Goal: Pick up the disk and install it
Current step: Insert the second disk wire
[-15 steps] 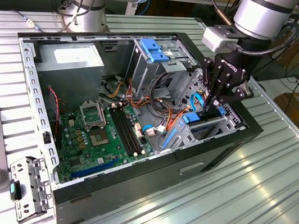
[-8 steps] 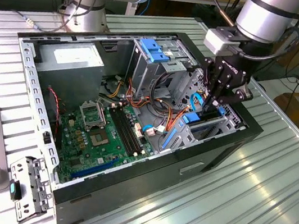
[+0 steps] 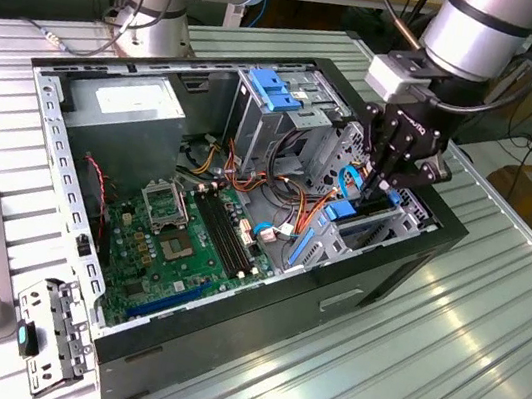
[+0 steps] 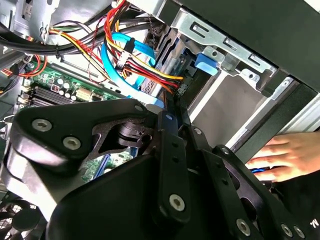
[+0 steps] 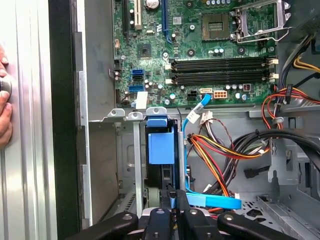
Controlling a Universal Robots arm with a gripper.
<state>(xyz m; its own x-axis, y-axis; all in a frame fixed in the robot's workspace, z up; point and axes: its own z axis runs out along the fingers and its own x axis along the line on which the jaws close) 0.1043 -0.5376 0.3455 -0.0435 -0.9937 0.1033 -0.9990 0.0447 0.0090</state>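
Disk (image 5: 161, 150) sat on edge in the lower drive bay (image 3: 398, 226) at the case's front corner, blue rail uppermost, part-way down the slot in the first wrist view. Pincer (image 3: 387, 185) was directly above it, fingers drawn together on the disk's top edge; grip looked narrow, on the thin edge only. Case (image 3: 218, 374) lay open on the slatted tabletop (image 3: 481, 375), motherboard (image 3: 189, 238) exposed. Risks judged from here: blue data cable (image 5: 197, 120) and the red, yellow and orange power leads (image 5: 215, 155) ran just beside the bay, so a sideways drift could snag or pinch them. Disk slightly skewed in the rails could jam against the bay wall and slip in the fingers under downward push. A person's hand (image 4: 280, 157) was off to the side, clear of the case and the pincer; any case shift would misalign the slot.
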